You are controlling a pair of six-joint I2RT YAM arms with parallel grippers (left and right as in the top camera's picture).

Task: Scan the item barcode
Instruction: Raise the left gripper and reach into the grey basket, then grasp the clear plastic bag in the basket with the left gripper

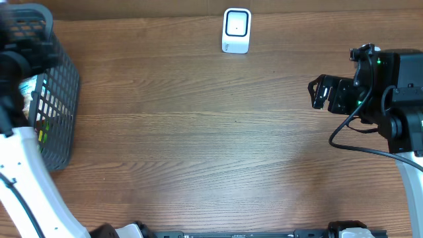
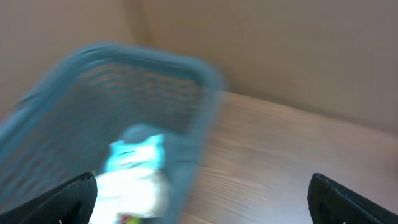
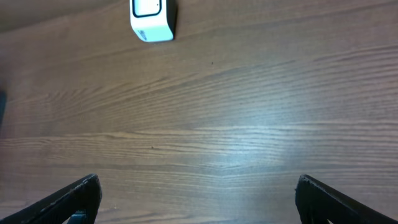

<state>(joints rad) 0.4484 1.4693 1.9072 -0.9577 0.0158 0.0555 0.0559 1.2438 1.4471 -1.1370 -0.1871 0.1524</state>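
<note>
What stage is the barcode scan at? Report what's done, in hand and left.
Done: nothing visible yet; the scanner stands alone, no item near it. In hand: the left gripper, open and empty, hangs above the basket, where a blurred white and blue item lies. The right gripper is open and empty too. Left: pick up the item and show its barcode to the scanner.

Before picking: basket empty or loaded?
Loaded: the basket holds a white-and-teal package, blurred in the left wrist view. Contents otherwise unclear.
</note>
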